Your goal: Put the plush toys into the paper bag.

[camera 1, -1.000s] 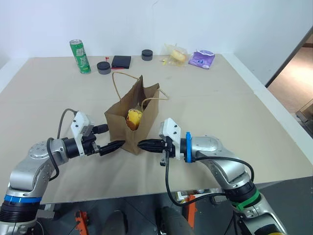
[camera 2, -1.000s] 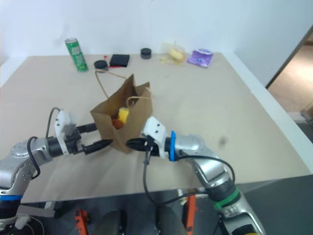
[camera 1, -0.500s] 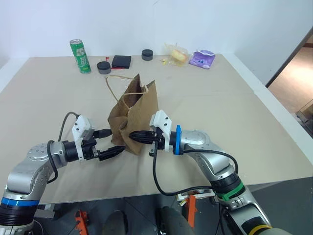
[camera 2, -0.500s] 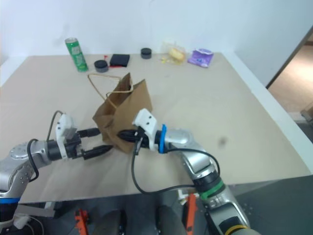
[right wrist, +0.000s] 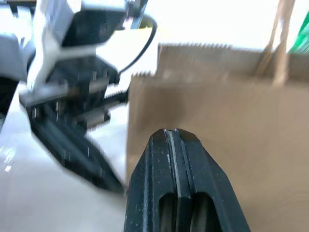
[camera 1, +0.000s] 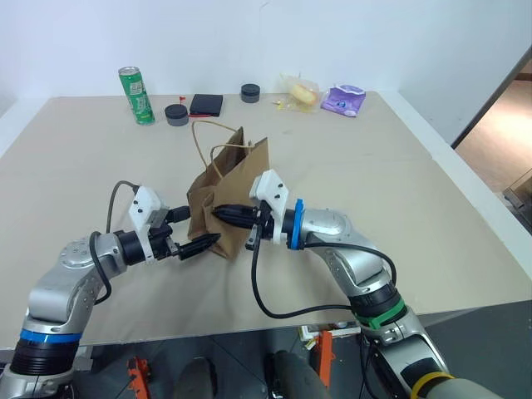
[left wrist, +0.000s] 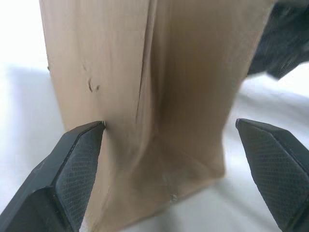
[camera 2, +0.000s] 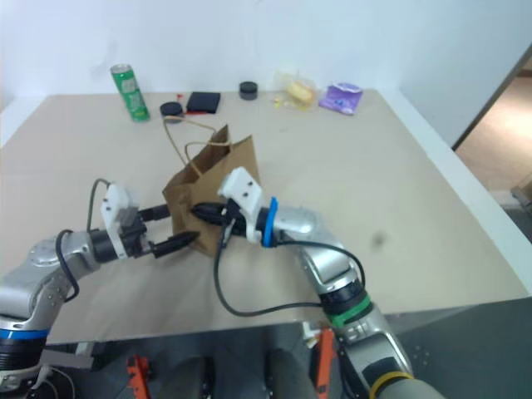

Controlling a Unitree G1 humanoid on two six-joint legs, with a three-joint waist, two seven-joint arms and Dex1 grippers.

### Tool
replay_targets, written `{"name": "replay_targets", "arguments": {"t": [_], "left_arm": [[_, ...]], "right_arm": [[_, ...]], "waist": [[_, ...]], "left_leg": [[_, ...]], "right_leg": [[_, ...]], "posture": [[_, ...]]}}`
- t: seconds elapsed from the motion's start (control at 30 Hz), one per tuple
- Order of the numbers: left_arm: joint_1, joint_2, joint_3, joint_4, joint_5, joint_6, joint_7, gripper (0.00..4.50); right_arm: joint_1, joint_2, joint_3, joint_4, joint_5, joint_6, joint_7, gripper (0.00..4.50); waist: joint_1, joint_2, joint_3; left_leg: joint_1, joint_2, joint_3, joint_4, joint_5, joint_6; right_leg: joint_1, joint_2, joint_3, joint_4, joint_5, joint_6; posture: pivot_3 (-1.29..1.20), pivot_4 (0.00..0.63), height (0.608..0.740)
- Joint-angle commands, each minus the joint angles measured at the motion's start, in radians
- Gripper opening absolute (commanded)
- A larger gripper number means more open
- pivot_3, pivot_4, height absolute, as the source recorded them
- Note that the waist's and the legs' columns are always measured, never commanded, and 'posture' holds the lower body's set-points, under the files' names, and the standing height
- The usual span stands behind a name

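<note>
The plain brown kraft paper bag [camera 1: 229, 195] stands between the two grippers: the left gripper [camera 1: 199, 244], fingers spread wide and empty, flanks its base (probably to steady it), while the right gripper [camera 1: 223, 214], pinched shut on nothing, presses its side.

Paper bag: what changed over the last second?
The shut right pincer swung left and up against the paper bag, turning its mouth away, so the yellow plush went out of sight. The open left pincer stayed at its base; back-edge items unmoved.
</note>
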Motion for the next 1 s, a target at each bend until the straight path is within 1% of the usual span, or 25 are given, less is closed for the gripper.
{"name": "replay_targets", "arguments": {"t": [0.03,0.27,0.37,0.43,0.57,0.7,0.83,0.97,1.0], "left_arm": [[-0.02,-0.018,-0.017,0.009,0.032,-0.048,0.014,4.5],[-0.052,-0.079,-0.014,0.054,0.067,-0.099,0.073,4.5],[-0.053,-0.098,-0.003,0.026,0.007,-0.069,0.053,4.5],[-0.056,-0.11,0.002,0.022,-0.002,-0.06,0.075,4.5],[-0.062,-0.132,-0.005,0.004,-0.011,-0.043,0.107,4.5],[-0.054,-0.154,-0.034,-0.015,0.019,-0.039,0.151,4.5],[-0.057,-0.185,-0.038,-0.008,0.05,-0.057,0.21,4.5],[-0.054,-0.197,-0.045,-0.007,0.067,-0.065,0.233,4.5],[-0.052,-0.201,-0.045,-0.004,0.074,-0.07,0.239,4.25]], "right_arm": [[-0.039,0.011,-0.053,-0.045,0.037,-0.019,-0.01,0.03],[-0.039,-0.024,-0.032,-0.052,0.026,-0.01,0.016,0.03],[-0.036,-0.037,-0.016,-0.04,0.012,-0.011,0.022,0.03],[-0.035,-0.043,-0.008,-0.032,0.006,-0.011,0.025,0.03],[-0.035,-0.047,0.001,-0.034,0.007,-0.004,0.034,0.03],[-0.042,-0.033,-0.002,-0.036,0.013,-0.004,0.031,0.03],[-0.043,-0.021,-0.009,-0.042,0.02,-0.001,0.029,0.03],[-0.04,-0.019,-0.009,-0.048,0.022,0.001,0.03,0.03],[-0.039,-0.018,-0.009,-0.048,0.023,0.001,0.029,0.0]], "waist": [[0.0,0.0,0.0],[0.0,0.0,0.0],[-0.001,0.0,0.0],[-0.001,0.0,0.0],[-0.001,0.0,0.0],[0.0,0.0,0.0],[0.0,0.0,0.0],[0.0,0.0,0.0],[0.0,0.0,0.0]], "left_leg": [[0.0,0.0,0.0,0.0,0.0,0.0],[0.0,0.0,0.0,0.0,0.0,0.0],[0.0,0.0,0.0,0.0,0.0,0.0],[0.0,0.0,0.001,0.0,0.0,0.0],[0.0,0.0,0.0,0.0,0.0,0.0],[0.0,0.0,0.0,0.0,0.0,0.0],[0.0,0.0,0.0,0.0,0.0,0.0],[0.0,0.0,0.0,0.0,0.0,0.0],[0.0,0.0,0.0,0.0,0.0,0.0]], "right_leg": [[0.0,0.0,0.0,0.0,0.0,0.0],[0.0,0.0,0.0,0.0,0.0,0.0],[0.0,0.0,0.0,0.0,0.001,0.001],[0.0,0.0,0.001,0.0,0.003,0.004],[0.0,0.0,0.0,0.0,0.003,0.004],[0.0,0.0,0.001,0.0,0.003,0.004],[0.0,0.0,0.0,0.0,0.003,0.004],[0.0,0.0,0.001,0.001,0.003,0.004],[0.0,0.0,0.001,0.001,0.003,0.004]], "posture": [[0.0,0.15,0.74],[0.0,0.15,0.74],[0.0,0.15,0.74],[0.0,0.15,0.74],[0.0,0.15,0.74],[0.0,0.15,0.74],[0.0,0.15,0.74],[0.0,0.15,0.74],[0.0,0.15,0.74]]}}
